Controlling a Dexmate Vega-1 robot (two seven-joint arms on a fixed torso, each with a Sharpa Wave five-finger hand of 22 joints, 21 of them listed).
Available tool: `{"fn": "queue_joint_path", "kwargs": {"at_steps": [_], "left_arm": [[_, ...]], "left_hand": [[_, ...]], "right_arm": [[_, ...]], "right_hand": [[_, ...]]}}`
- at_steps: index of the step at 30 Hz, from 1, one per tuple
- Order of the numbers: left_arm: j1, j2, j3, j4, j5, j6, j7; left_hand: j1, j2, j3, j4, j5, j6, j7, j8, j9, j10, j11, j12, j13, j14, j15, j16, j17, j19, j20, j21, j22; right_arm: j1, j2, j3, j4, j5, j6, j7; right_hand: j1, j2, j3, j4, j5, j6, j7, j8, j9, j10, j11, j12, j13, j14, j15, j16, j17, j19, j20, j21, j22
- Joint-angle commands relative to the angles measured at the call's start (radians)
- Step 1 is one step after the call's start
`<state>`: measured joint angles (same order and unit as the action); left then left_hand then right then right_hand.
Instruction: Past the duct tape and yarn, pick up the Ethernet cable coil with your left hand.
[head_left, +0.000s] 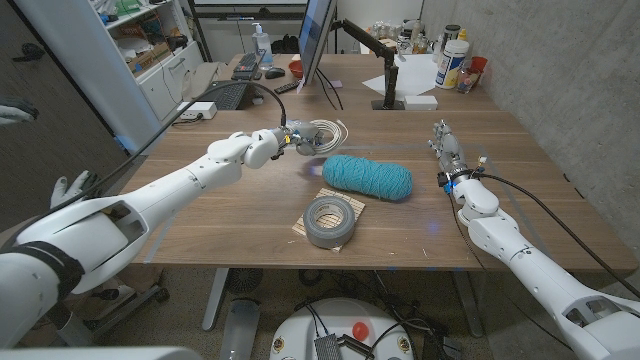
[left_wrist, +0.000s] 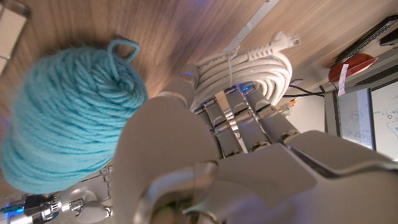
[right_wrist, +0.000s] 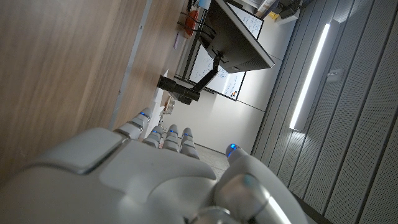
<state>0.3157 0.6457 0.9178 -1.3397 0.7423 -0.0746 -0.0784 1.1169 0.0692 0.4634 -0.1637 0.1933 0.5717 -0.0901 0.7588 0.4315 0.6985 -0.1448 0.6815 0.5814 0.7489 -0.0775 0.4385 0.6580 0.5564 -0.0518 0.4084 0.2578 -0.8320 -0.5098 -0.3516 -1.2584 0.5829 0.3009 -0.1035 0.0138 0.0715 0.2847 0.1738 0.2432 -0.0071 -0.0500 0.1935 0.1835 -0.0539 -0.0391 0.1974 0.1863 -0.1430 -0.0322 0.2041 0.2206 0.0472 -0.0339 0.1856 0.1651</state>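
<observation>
A wooden table (head_left: 250, 225) is seen from above, with two white robot arms reaching onto it from the near corners; the left arm is stretched far across the table, and the left hand (head_left: 272, 146) is placed at a coil of white Ethernet cable (head_left: 326, 133) that lies towards the far side, beyond the other items; in the left wrist view the fingers (left_wrist: 233, 118) are laid over the bundled loops of the cable (left_wrist: 249, 65), touching them, with a thumb-side finger at the coil's edge, but whether the coil is actually gripped cannot be told; the cable is bound by a thin tie and a plug is seen at its end; just beside the coil, nearer the robot, a ball of turquoise yarn (head_left: 367, 177) is lying on its side, and it appears large and close next to the hand in the left wrist view (left_wrist: 68, 118); nearer still, a roll of grey duct tape (head_left: 333, 220) is set flat on a small pale mat; the right hand (head_left: 447, 150) is held apart at the right side of the table, fingers extended and together, nothing being held; in the right wrist view the back of that hand (right_wrist: 143, 168) is seen beside the wood surface.
</observation>
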Motion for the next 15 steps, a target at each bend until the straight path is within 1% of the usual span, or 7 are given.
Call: {"fn": "queue_joint_path", "kwargs": {"at_steps": [1, 5, 10, 11, 15], "left_arm": [[0.008, 0.005, -0.013, -0.013, -0.014, 0.004, 0.007], [0.006, 0.007, -0.015, -0.023, -0.009, 0.016, -0.002], [0.008, 0.010, -0.018, -0.034, -0.008, 0.023, -0.007], [0.009, 0.015, -0.020, -0.048, -0.005, 0.030, -0.016], [0.012, 0.019, -0.024, -0.062, -0.004, 0.039, -0.025]], "left_hand": [[0.110, 0.119, 0.023, 0.023, 0.007, 0.024, -0.020, 0.013, 0.089, 0.041, -0.033, 0.014, 0.047, 0.011, -0.140, -0.004, 0.008, -0.008, 0.000, 0.007, 0.003], [0.111, 0.119, 0.022, 0.022, 0.007, 0.025, -0.021, 0.015, 0.087, 0.044, -0.036, 0.016, 0.044, 0.013, -0.141, -0.006, 0.012, -0.008, 0.001, 0.011, 0.003], [0.111, 0.119, 0.021, 0.022, 0.008, 0.024, -0.021, 0.017, 0.086, 0.046, -0.032, 0.019, 0.042, 0.014, -0.141, -0.009, 0.015, -0.009, 0.001, 0.014, 0.003], [0.111, 0.118, 0.021, 0.021, 0.008, 0.026, -0.022, 0.018, 0.086, 0.045, -0.034, 0.019, 0.041, 0.014, -0.141, -0.010, 0.016, -0.010, 0.001, 0.015, 0.003], [0.110, 0.119, 0.020, 0.022, 0.009, 0.027, -0.019, 0.021, 0.084, 0.045, -0.035, 0.020, 0.040, 0.017, -0.140, -0.012, 0.020, -0.011, 0.001, 0.019, 0.002]], "right_arm": [[0.000, -0.002, -0.001, -0.003, -0.002, -0.003, 0.001], [-0.001, -0.001, 0.000, -0.003, -0.001, -0.002, -0.001], [-0.001, -0.002, 0.000, -0.004, -0.001, -0.003, 0.000], [-0.002, -0.003, -0.001, -0.005, 0.000, -0.005, 0.002], [0.000, -0.002, -0.002, -0.001, -0.002, 0.000, 0.004]], "right_hand": [[-0.004, 0.080, 0.009, 0.000, -0.003, 0.008, -0.003, 0.002, 0.005, -0.006, 0.003, -0.002, 0.003, -0.010, -0.042, 0.007, 0.002, -0.003, 0.000, 0.003, 0.004], [-0.004, 0.080, 0.009, 0.000, -0.003, 0.008, -0.003, 0.002, 0.005, -0.006, 0.003, -0.002, 0.003, -0.010, -0.042, 0.006, 0.002, -0.003, 0.000, 0.003, 0.004], [-0.004, 0.081, 0.009, 0.000, -0.003, 0.008, -0.003, 0.002, 0.005, -0.007, 0.002, -0.002, 0.003, -0.010, -0.042, 0.007, 0.002, -0.003, 0.000, 0.003, 0.004], [-0.004, 0.081, 0.009, 0.000, -0.003, 0.009, -0.004, 0.002, 0.005, -0.007, 0.003, -0.002, 0.003, -0.010, -0.042, 0.007, 0.002, -0.003, 0.000, 0.003, 0.004], [-0.004, 0.081, 0.009, 0.000, -0.003, 0.008, -0.003, 0.002, 0.005, -0.007, 0.004, -0.002, 0.003, -0.010, -0.042, 0.007, 0.002, -0.003, 0.000, 0.003, 0.004]]}}
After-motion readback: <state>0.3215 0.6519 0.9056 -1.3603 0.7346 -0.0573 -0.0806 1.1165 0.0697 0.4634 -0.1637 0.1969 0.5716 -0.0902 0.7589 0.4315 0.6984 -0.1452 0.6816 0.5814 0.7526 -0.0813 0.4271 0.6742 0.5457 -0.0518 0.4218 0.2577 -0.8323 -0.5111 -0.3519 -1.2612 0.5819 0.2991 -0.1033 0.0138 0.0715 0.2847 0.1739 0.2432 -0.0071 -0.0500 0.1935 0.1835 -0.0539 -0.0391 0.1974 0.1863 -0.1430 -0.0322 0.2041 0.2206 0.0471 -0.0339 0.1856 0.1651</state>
